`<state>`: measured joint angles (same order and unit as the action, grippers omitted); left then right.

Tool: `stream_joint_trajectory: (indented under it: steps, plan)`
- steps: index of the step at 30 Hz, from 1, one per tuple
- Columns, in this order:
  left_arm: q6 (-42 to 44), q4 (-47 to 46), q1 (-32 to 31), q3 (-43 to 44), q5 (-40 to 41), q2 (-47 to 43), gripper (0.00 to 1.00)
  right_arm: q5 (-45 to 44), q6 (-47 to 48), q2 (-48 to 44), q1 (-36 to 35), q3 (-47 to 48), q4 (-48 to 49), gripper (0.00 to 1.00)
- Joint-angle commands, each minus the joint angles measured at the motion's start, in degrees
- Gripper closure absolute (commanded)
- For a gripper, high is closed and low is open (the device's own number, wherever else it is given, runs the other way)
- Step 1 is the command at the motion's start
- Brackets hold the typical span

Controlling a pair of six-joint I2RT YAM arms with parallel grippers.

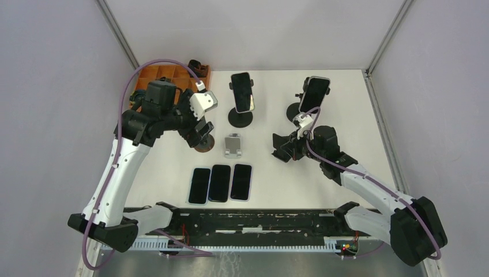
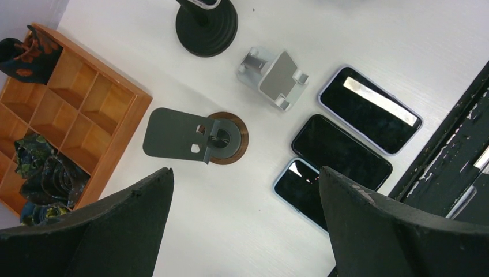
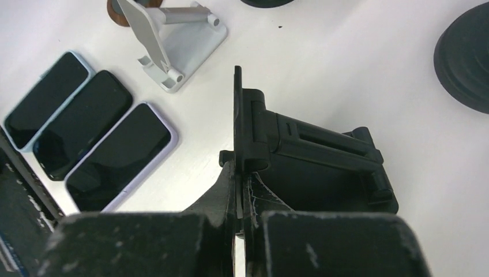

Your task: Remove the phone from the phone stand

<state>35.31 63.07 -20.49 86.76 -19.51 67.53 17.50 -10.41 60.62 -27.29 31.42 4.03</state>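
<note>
White bench (image 1: 346,115), grey walls all round. The tray (image 1: 167,75) sits beyond the left jaws, out of the way. The right jaws are pinched on the thin plate of an empty black stand (image 3: 323,150), I'd guess to steady or shift it. The left jaws are spread wide right over a bare grey stand (image 2: 196,138). The silver stand (image 1: 232,145) between both jaws is empty too. The flat phones (image 1: 219,183) lie behind the jaws, toward the bases. Two are mounted: the right phone (image 1: 314,93) just beyond the right jaws, the mid phone (image 1: 242,91) beyond and between both. Probably those are next.
</note>
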Motion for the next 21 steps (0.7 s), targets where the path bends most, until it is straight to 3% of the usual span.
stream_joint_trajectory:
  steps: [1, 10, 21]
  plan:
    - [-2.4, -0.4, 0.0, -1.5, 1.5, -2.2, 0.0, 4.2, 4.3, 2.0, 0.2, -1.9, 16.3, 1.0]
    - [-1.2, -3.5, 0.0, -5.8, -1.6, -5.4, 0.0, 25.1, 8.7, 17.5, 0.1, 3.5, 23.6, 1.0]
    - [1.7, -3.7, 0.0, -8.0, -9.6, -7.9, 0.0, 40.5, 18.8, 32.0, 0.3, 14.5, 19.6, 0.97]
